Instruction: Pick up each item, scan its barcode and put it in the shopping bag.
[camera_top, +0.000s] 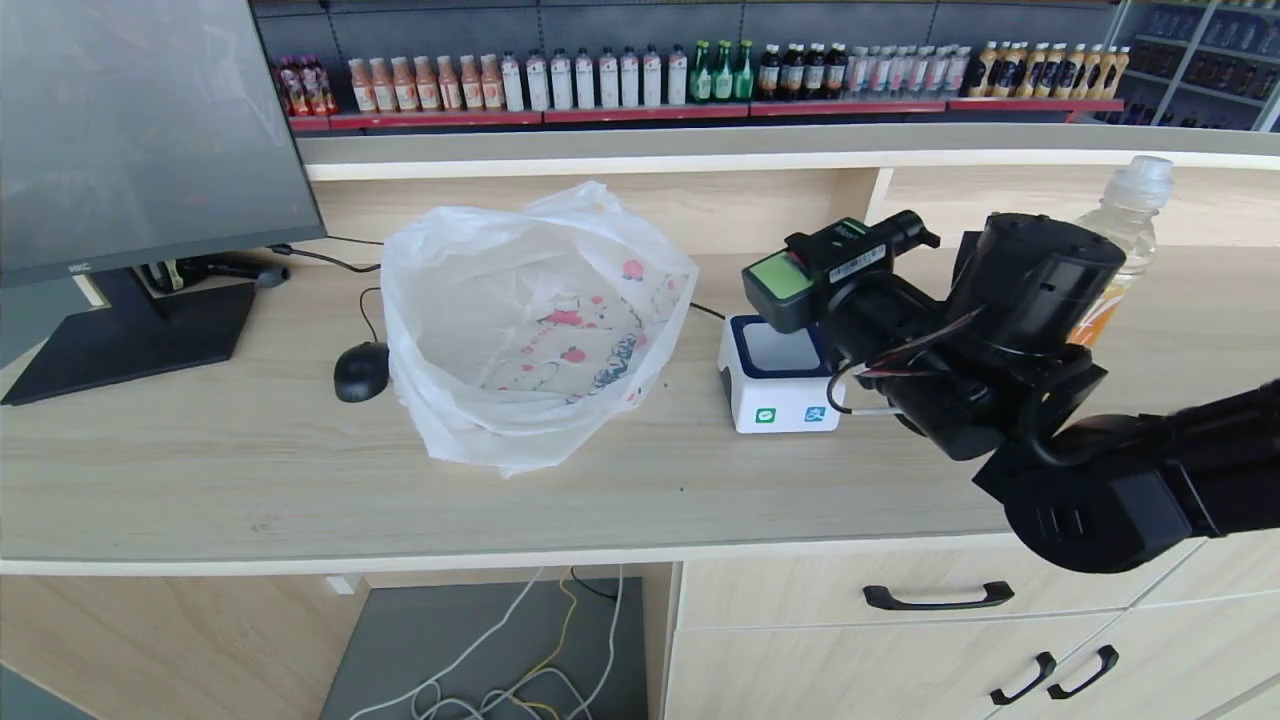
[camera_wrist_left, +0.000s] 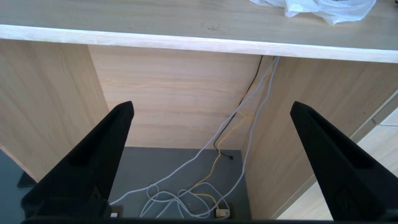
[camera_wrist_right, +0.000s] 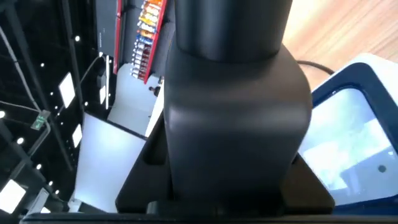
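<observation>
My right gripper (camera_top: 858, 292) is shut on a black item (camera_top: 835, 262) with a green end and a white barcode label, holding it just above the white scanner box (camera_top: 775, 390). Close up, the black item (camera_wrist_right: 230, 93) stands between the fingers, with the scanner box's glass top (camera_wrist_right: 354, 143) beside it. To the left of the scanner box, the white plastic shopping bag (camera_top: 440, 400) stands open on the counter. A clear bottle (camera_top: 1128, 225) with a white cap and orange label stands behind my right arm. My left gripper (camera_wrist_left: 208, 162) hangs open in front of the counter, higher than its top, holding nothing.
A monitor (camera_top: 130, 130) and a black mouse (camera_top: 360, 370) sit on the counter's left part. Behind the counter a shelf (camera_top: 640, 112) carries several bottles. Drawers (camera_top: 935, 597) are below at the right. Loose cables (camera_wrist_left: 205, 180) lie in the recess under the counter.
</observation>
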